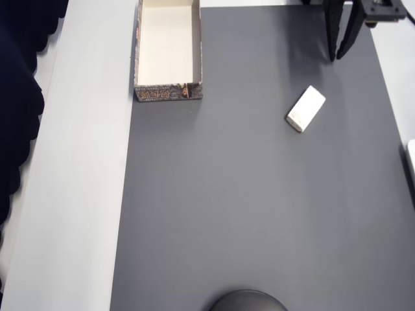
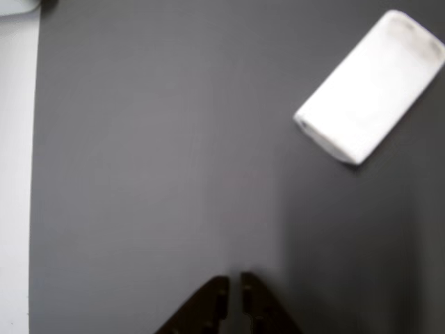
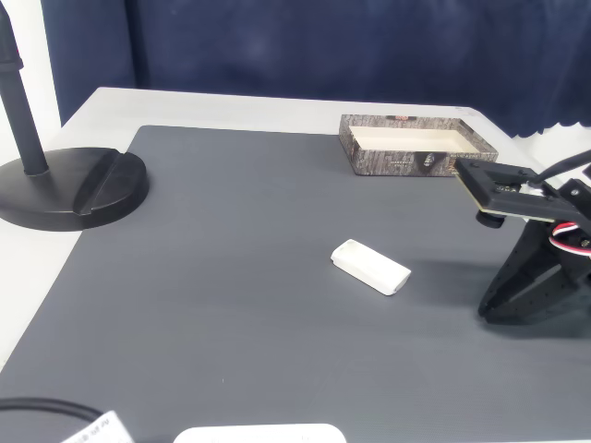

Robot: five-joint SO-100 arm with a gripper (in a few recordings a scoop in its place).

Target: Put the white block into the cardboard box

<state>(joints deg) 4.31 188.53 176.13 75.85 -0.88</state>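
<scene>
White block (image 1: 305, 108) lies flat and diagonal on the dark grey mat (image 1: 259, 214), toward the right side in the overhead view, open mat all around it, nothing touching. Gripper (image 1: 340, 57) sits above it in that view, near the mat's top-right corner, tips pointing down toward the block but clearly apart from it. Fingers nearly together, only a thin slit between the tips in the wrist view (image 2: 235, 289); holding nothing.

Cardboard box (image 1: 168, 52) at the mat's top-left edge in the overhead view, cream inside empty, printed brown end wall facing the mat. Well apart from block and gripper, bare mat between them.

Mat lies on a white table (image 1: 78, 194), wide white strip along the left, narrow one on the right. Dark blue curtain (image 3: 369, 46) behind the table in the fixed view.

Fixed view also shows a black round stand base with pole (image 3: 65, 185) on the mat's left corner, a black cable (image 3: 37, 406) at bottom left, block (image 3: 371, 267) mid-mat, box (image 3: 417, 145) at the far edge. Wrist view shows block (image 2: 372, 87) upper right, off to the side of the fingertips.
</scene>
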